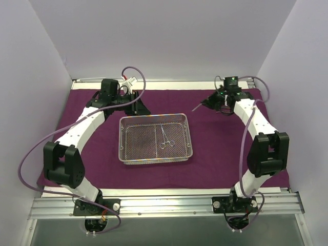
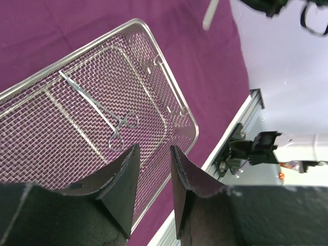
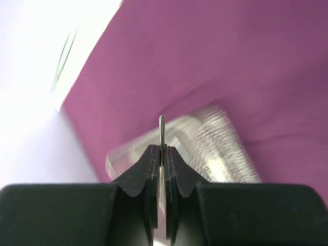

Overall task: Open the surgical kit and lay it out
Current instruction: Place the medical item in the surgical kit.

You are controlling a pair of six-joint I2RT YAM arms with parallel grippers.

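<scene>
The left arm (image 1: 84, 125) and right arm (image 1: 254, 114) share white links, bulky black joint housings, black wedge-shaped fingers (image 2: 120, 189) and looping lilac cables (image 1: 21, 164).

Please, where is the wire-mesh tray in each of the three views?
Top external: the wire-mesh tray lies in the centre, between the arms.
Left wrist: tray upper left and middle, beyond the left gripper.
Right wrist: tray blurred, lower middle, behind the right gripper, shut on an instrument.
Shared landmark: the purple cloth.

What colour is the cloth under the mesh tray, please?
The cloth is dark purple, clearest from top external.
</scene>
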